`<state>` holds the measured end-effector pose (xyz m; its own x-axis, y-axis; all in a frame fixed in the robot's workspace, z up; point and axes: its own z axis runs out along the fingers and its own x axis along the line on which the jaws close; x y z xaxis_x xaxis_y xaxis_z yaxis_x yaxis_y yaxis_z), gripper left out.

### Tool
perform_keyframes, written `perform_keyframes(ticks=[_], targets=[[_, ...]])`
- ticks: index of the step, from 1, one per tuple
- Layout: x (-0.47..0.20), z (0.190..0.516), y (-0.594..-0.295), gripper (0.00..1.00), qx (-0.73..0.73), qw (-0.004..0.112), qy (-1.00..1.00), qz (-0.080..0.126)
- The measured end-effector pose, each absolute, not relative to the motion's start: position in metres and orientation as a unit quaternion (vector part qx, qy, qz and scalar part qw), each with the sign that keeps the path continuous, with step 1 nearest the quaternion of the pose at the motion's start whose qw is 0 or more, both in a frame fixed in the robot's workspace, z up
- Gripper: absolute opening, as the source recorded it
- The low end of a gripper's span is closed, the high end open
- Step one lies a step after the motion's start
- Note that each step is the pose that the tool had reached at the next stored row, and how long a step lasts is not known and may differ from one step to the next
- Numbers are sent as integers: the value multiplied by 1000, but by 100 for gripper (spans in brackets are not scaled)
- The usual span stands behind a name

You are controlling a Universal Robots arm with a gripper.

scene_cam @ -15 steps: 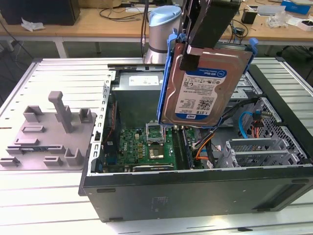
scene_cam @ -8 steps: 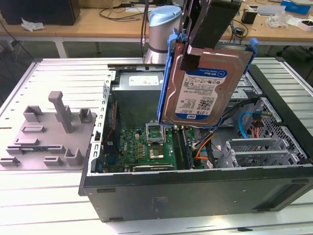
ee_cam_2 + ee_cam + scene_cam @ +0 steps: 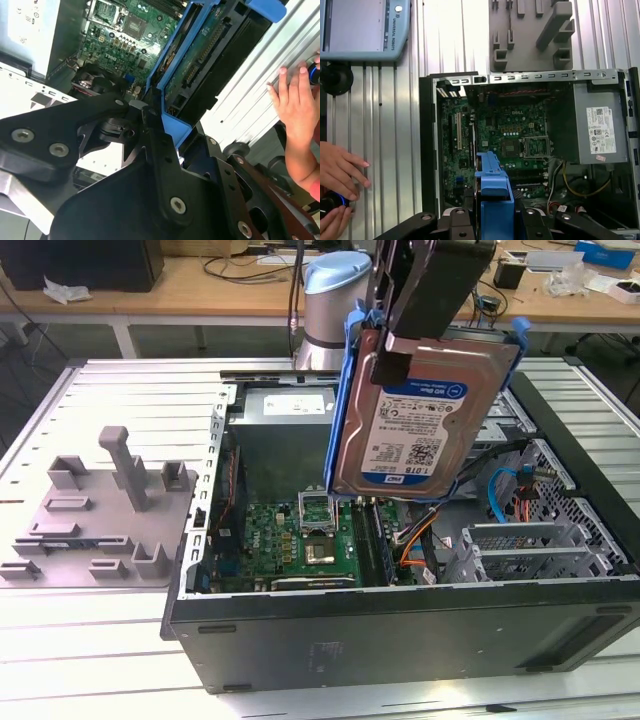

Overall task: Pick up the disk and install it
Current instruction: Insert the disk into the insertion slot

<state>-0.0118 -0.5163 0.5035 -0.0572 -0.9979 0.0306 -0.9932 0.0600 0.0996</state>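
Observation:
The disk (image 3: 405, 425), silver with a white-and-blue label and a blue plastic frame, hangs upright above the open black computer case (image 3: 400, 625). My gripper (image 3: 395, 352) holds the disk's upper edge, over the middle of the case. In the first wrist view the blue frame of the disk (image 3: 492, 182) sits between my black fingers (image 3: 457, 222), over the green motherboard (image 3: 507, 127). In the second wrist view the disk (image 3: 200, 60) runs edge-on away from the gripper (image 3: 160, 125).
A grey power supply box (image 3: 595, 125) fills one corner of the case. A grey metal drive cage (image 3: 530, 545) is at the exterior view's right. A grey fixture plate (image 3: 100, 510) lies beside the case. A person's hand (image 3: 337, 170) rests on the table.

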Motion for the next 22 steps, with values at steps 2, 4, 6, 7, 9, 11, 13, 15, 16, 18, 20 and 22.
perform_keyframes(ticks=[2, 4, 6, 7, 9, 11, 13, 15, 16, 18, 20, 22], targets=[[-12, 503, -516, 37, 687, 43, -725, -23], [-12, 504, -516, 37, 688, 41, -724, -21], [-12, 503, -516, 37, 690, 38, -723, -19], [-12, 504, -516, 37, 691, 36, -722, -16], [-12, 504, -516, 37, 693, 33, -720, -14], [-12, 504, -516, 37, 694, 31, -719, -11], [-12, 504, -516, 37, 695, 28, -718, -9], [-12, 504, -516, 37, 697, 25, -717, -5], [-12, 504, -516, 37, 698, 23, -716, -3], [-12, 504, -516, 37, 699, 20, -715, 0], [-12, 504, -517, 37, 699, 19, -715, 1], [-12, 504, -517, 37, 699, 18, -715, 1]])
